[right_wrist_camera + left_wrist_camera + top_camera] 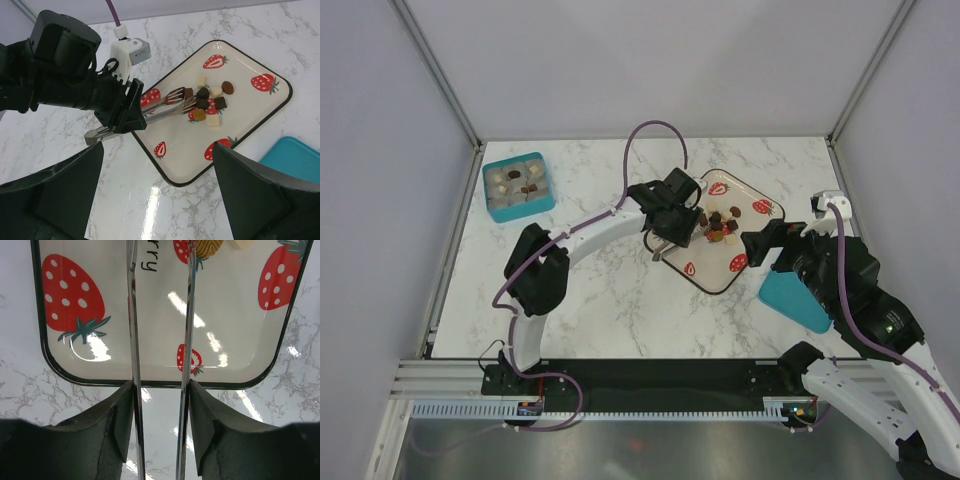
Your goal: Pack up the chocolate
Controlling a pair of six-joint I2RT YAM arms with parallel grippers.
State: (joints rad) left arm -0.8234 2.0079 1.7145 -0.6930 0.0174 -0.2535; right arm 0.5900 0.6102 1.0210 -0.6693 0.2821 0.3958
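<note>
Right gripper (157,150) closest to lens, fingers wide apart, empty, hovering by near-right edge of strawberry-print tray (245,102); left gripper (120,117) clamped on metal tongs (160,107), tong tips at left side of chocolate (207,102) pile mid-tray; step, as judged: picking piece; whether one is pinched, cannot tell; next calls for squeeze, lift, carry to teal box (520,211) far left, several pieces already inside; teal lid (790,295) near right.
</note>
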